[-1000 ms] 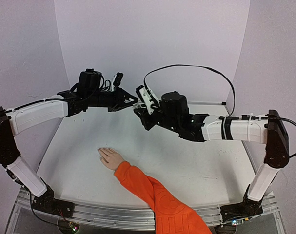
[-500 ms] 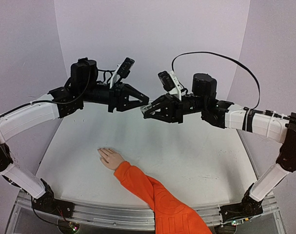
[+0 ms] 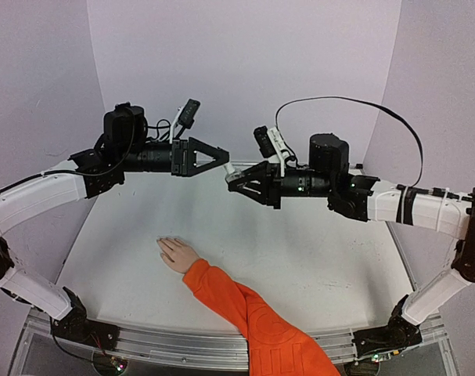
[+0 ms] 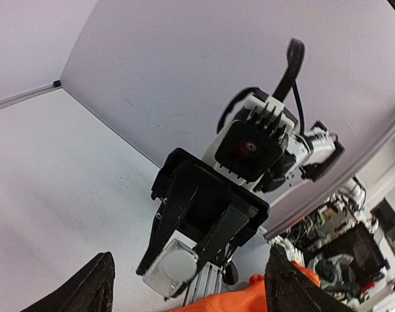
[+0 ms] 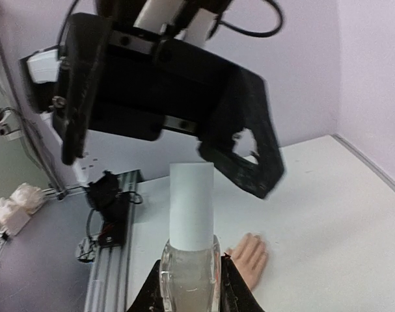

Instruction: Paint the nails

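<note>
A small pale hand [image 3: 177, 254] on a bright orange sleeve [image 3: 245, 313] lies palm down on the white table; its nails [image 3: 163, 244] are too small to make out. My right gripper [image 3: 235, 178] hangs above the table, shut on a clear glass bottle [image 5: 189, 273] whose white cap [image 5: 191, 203] points at the left gripper. My left gripper [image 3: 219, 157] faces it, jaws spread wide, just above and left of the cap's tip, with nothing held. In the left wrist view the bottle [image 4: 174, 268] shows between my dark fingertips [image 4: 96, 286]. The hand [image 5: 249, 257] lies below the bottle.
The white table [image 3: 315, 258] is walled by pale lilac panels on three sides. An aluminium rail [image 3: 174, 341] with both arm bases runs along the near edge. The right arm's black cable [image 3: 362, 110] loops high above it.
My left gripper has opened and drawn back slightly to the left, away from the cap. The right arm swung round to face it, bottle still held. The hand has not moved.
</note>
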`<state>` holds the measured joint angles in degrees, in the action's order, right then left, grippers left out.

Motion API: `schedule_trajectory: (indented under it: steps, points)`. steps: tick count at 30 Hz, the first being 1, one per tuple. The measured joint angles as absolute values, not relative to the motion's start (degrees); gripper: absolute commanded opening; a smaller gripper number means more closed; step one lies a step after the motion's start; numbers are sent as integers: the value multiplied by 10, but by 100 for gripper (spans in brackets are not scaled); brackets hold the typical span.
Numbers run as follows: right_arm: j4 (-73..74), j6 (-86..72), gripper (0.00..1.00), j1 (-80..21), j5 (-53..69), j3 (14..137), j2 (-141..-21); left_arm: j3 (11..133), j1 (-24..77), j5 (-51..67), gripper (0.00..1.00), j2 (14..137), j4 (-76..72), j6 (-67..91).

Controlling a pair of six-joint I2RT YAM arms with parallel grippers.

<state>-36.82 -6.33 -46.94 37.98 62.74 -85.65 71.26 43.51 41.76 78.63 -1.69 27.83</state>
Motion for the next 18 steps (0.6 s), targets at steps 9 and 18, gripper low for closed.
schedule_trajectory:
  steps: [9,18]
  points:
    - [-352,-6,0,-535,104,632,-859,711,430,340,71,790,1,396]
    - [-350,45,0,-587,-59,671,-902,719,430,305,38,830,11,420]
